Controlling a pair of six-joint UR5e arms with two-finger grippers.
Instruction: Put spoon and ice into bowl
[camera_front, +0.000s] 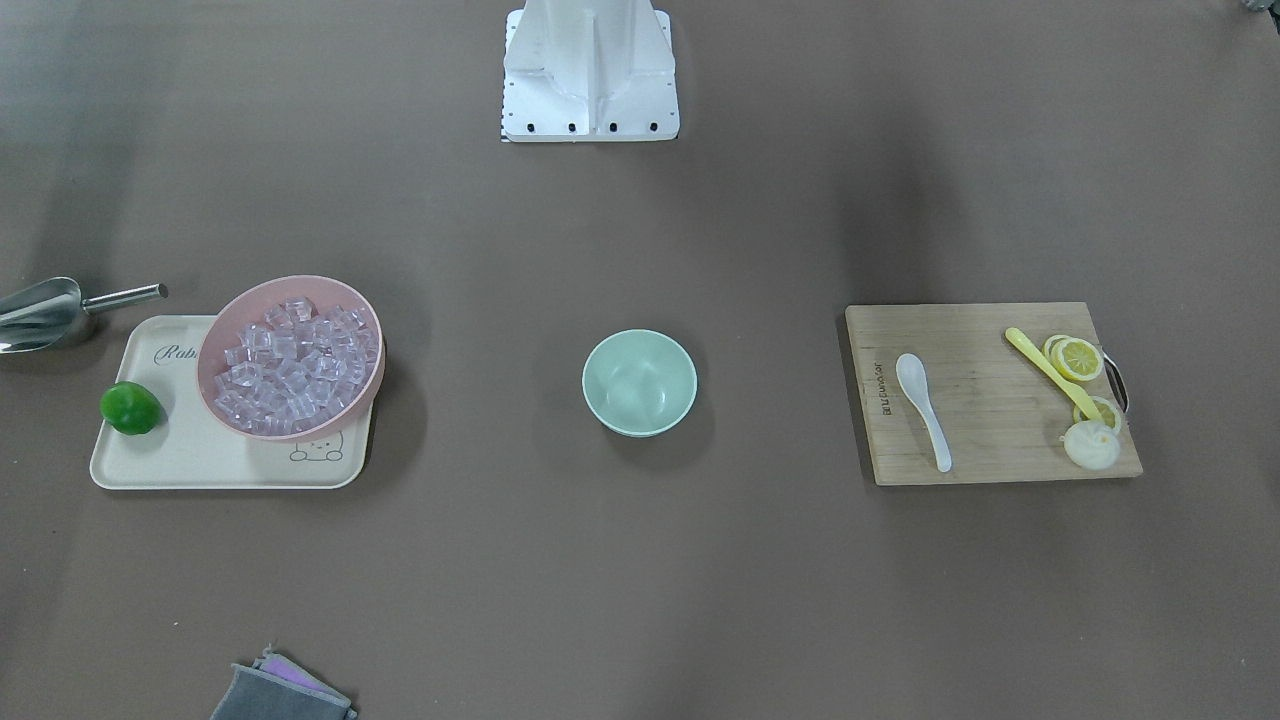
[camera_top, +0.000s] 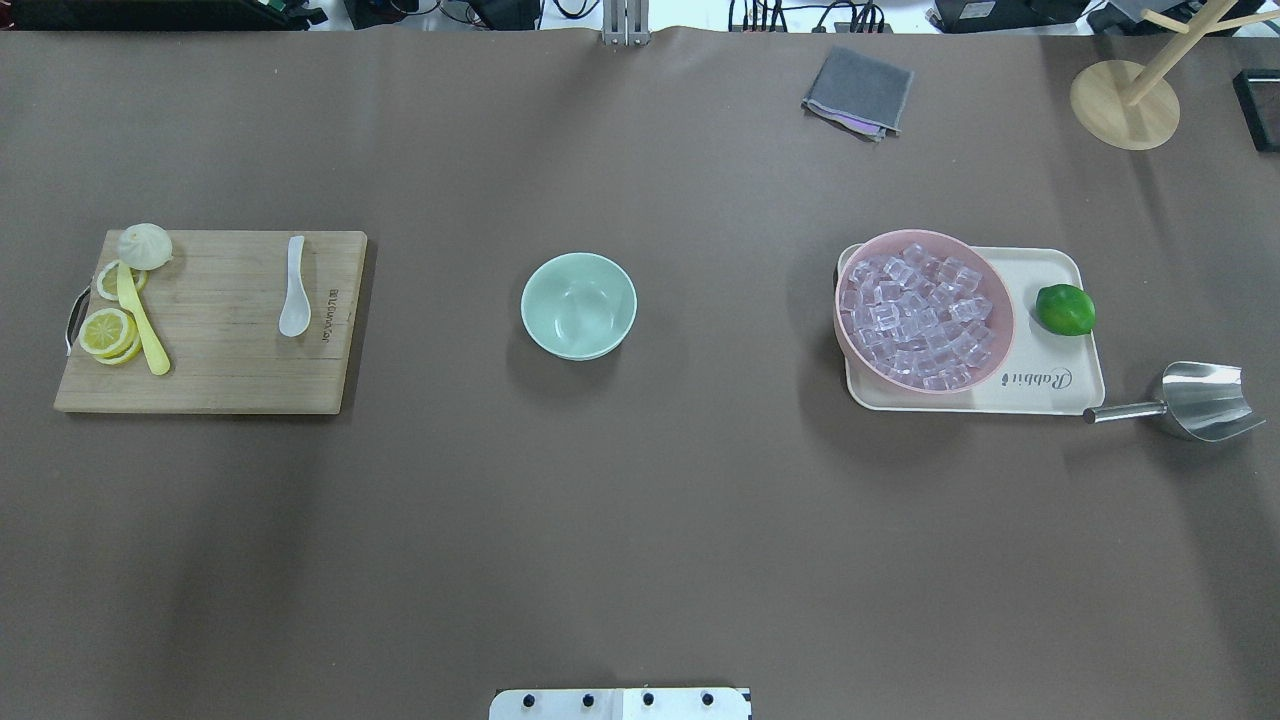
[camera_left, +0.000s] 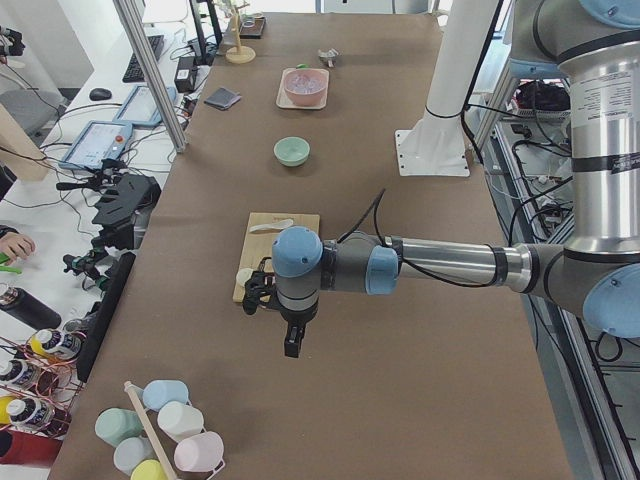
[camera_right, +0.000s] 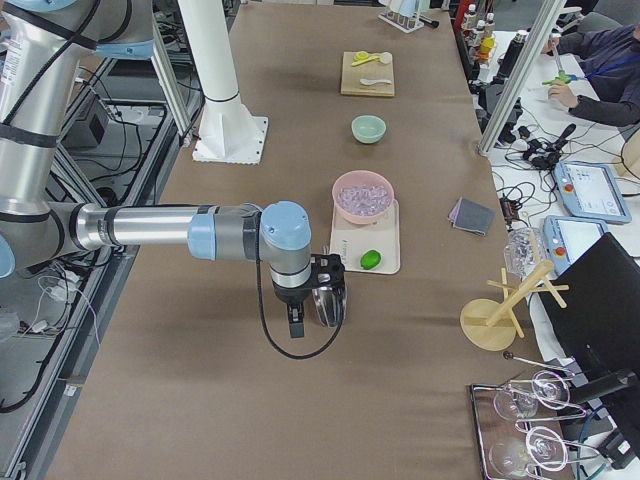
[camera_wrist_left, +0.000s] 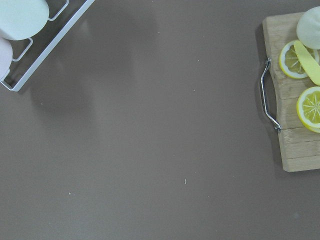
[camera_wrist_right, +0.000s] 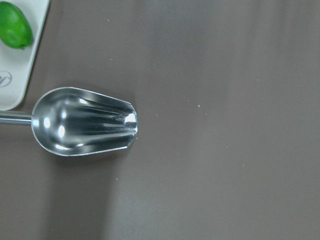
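Note:
The white spoon (camera_top: 294, 300) lies on the wooden cutting board (camera_top: 230, 370) at the left, and shows in the front view (camera_front: 924, 408) too. The mint-green bowl (camera_top: 578, 305) stands empty at the table's middle (camera_front: 640, 382). The ice (camera_top: 915, 310) fills the pink bowl (camera_top: 985, 345) on the right. My left gripper (camera_left: 290, 340) hangs over bare table beside the board's outer end. My right gripper (camera_right: 297, 322) hangs near the metal scoop (camera_wrist_right: 85, 121). Both show only in side views, so I cannot tell whether they are open or shut.
A yellow knife (camera_top: 140, 320), lemon slices (camera_top: 108, 332) and a bun (camera_top: 145, 245) share the board. The pink bowl and a lime (camera_top: 1065, 309) sit on a cream tray (camera_top: 1050, 385). A grey cloth (camera_top: 858, 92) and a wooden stand (camera_top: 1125, 103) lie far back.

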